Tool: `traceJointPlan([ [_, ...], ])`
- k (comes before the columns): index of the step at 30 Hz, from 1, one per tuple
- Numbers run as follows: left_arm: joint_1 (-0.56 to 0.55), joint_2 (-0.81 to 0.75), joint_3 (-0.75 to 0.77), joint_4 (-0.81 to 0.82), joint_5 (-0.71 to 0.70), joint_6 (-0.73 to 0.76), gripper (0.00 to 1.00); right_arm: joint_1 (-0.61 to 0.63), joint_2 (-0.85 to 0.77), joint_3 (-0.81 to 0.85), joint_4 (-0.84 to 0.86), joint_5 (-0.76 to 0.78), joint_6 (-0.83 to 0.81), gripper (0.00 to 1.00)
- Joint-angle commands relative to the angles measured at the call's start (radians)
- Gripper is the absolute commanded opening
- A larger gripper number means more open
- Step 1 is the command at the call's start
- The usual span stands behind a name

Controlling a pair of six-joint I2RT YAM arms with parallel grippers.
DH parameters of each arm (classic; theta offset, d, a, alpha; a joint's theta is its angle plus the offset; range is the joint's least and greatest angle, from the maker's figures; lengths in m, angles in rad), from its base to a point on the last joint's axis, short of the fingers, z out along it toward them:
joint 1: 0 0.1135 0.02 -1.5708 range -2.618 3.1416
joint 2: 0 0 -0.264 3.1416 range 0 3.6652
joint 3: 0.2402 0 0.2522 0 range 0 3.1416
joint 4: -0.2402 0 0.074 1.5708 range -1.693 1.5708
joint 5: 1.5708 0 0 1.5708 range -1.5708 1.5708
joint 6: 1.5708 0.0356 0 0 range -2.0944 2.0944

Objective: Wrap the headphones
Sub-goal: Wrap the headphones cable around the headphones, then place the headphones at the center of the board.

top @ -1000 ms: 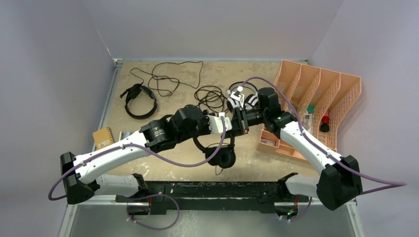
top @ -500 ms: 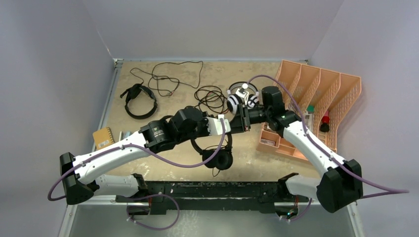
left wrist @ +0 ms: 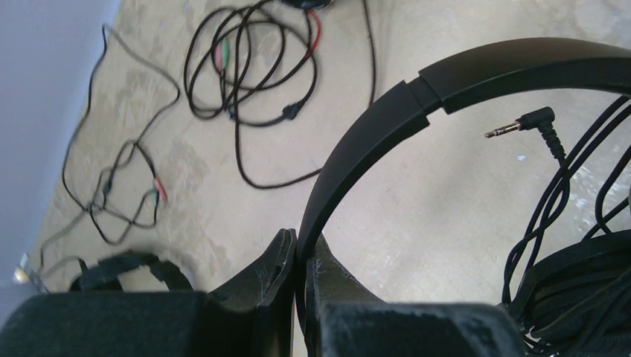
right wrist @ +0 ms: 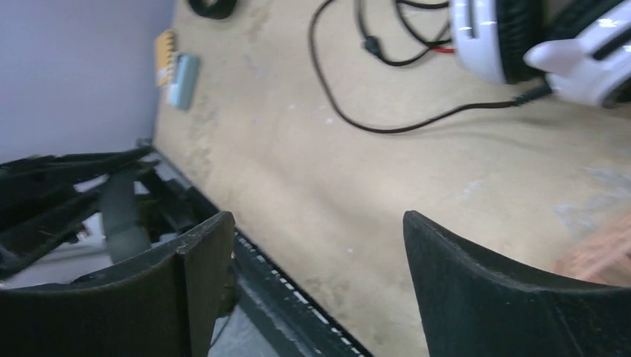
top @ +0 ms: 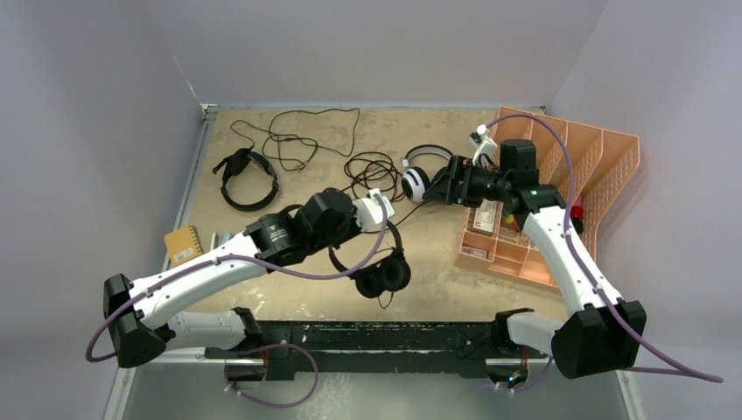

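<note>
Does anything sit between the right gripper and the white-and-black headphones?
Nothing visible blocks the way. The open right gripper is near the white-and-black headphones across bare table. Only a thin black cable lies flat on the surface between them.

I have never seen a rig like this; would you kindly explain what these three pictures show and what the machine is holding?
Two robot arms are bolted at the near edge of a table. The wide picture comes from a fixed camera above and behind them. The other two come from a camera on each wrist, looking past its own fingers. There are three corded headphones: a white-and-black pair, a small black pair and a larger black pair, plus coiled cable and an orange rack. The left gripper is shut on the larger pair's headband. The right gripper is open and holds nothing.
</note>
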Motion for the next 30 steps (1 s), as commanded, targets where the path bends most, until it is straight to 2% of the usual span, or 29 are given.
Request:
traceJointPlan([
  [1,0.085,-0.051,-0.014,0.028,-0.055,-0.212,0.0,-0.001,-0.036,0.055,-0.086,0.226,-0.105,0.87],
  [7,0.157,-0.017,0.014,-0.046,-0.207,-0.481,0.0,-0.001,-0.051,0.033,-0.06,0.214,-0.152,0.9],
  [13,0.177,0.069,0.069,-0.263,-0.374,-0.844,0.0,-0.001,-0.056,0.042,-0.068,0.153,-0.244,0.94],
  [19,0.201,0.043,-0.054,-0.457,-0.51,-1.276,0.0,-0.001,-0.083,0.019,-0.022,0.086,-0.246,0.96],
  [24,0.297,-0.021,-0.209,-0.528,-0.434,-1.532,0.0,-0.001,-0.106,0.013,-0.01,0.075,-0.245,0.98],
  [27,0.363,-0.039,-0.283,-0.554,-0.362,-1.609,0.0,0.0,-0.117,0.002,0.0,0.057,-0.238,0.99],
  [30,0.408,-0.046,-0.304,-0.604,-0.355,-1.661,0.0,0.0,-0.119,-0.005,0.007,0.036,-0.235,0.99],
])
